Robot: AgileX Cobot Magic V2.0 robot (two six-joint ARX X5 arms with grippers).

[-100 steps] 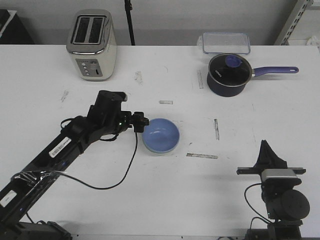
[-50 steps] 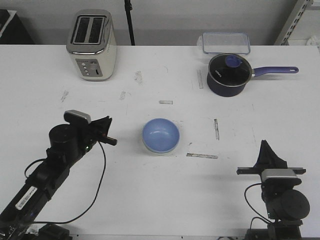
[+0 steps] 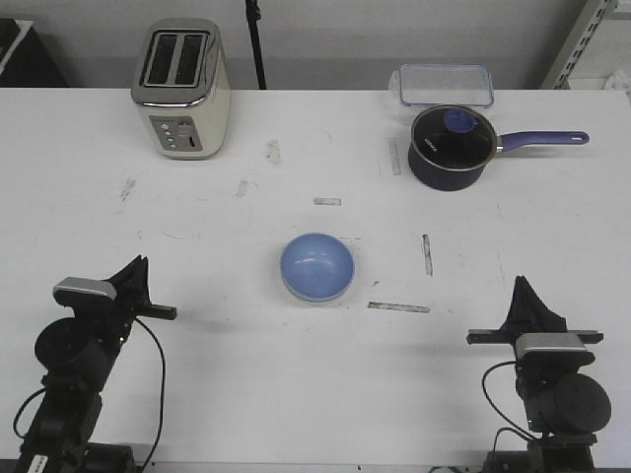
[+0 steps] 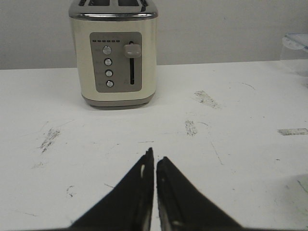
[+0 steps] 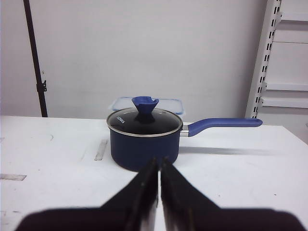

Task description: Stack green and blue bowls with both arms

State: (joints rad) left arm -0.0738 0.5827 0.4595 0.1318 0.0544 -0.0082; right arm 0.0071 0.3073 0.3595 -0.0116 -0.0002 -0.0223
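Note:
The light blue bowl (image 3: 316,265) sits upright at the table's centre. A thin pale mint rim (image 3: 313,299) shows just under its near edge, so the green bowl lies nested beneath it. My left gripper (image 3: 138,263) is shut and empty at the front left, well away from the bowls; in the left wrist view (image 4: 154,157) its jaws nearly touch. My right gripper (image 3: 520,284) is shut and empty at the front right; in the right wrist view (image 5: 159,160) its jaws are together. The left wrist view shows only a sliver of the bowls at its lower right edge; the right wrist view shows none.
A cream toaster (image 3: 181,87) stands at the back left and faces the left wrist camera (image 4: 113,53). A dark navy saucepan (image 3: 449,148) with lid and long handle stands back right, ahead of the right gripper (image 5: 144,142). A clear container (image 3: 446,84) lies behind it.
My left arm has pulled back from beside the blue bowl to the front left of the table and folded down. The bowls and the right arm have not moved.

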